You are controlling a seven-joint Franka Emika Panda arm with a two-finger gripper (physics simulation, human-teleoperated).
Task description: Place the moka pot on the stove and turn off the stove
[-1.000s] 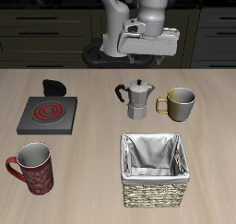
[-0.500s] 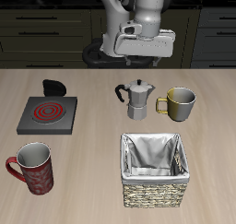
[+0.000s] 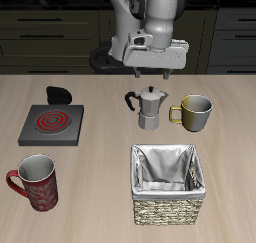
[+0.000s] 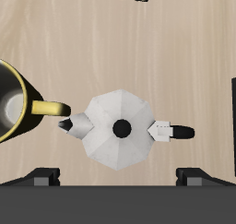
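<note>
While vertical, open claw hovers over moka pot.

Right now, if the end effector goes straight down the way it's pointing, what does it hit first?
Most likely the moka pot: its lid knob sits centred under the end effector, which hangs open above it, not yet touching.

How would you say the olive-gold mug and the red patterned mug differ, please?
The olive-gold mug is plain, while the red patterned mug carries a light pattern. The olive-gold mug stands farther back beside the moka pot; the red patterned mug stands near the table's front edge, in front of the stove. Both are upright and look empty.
</note>
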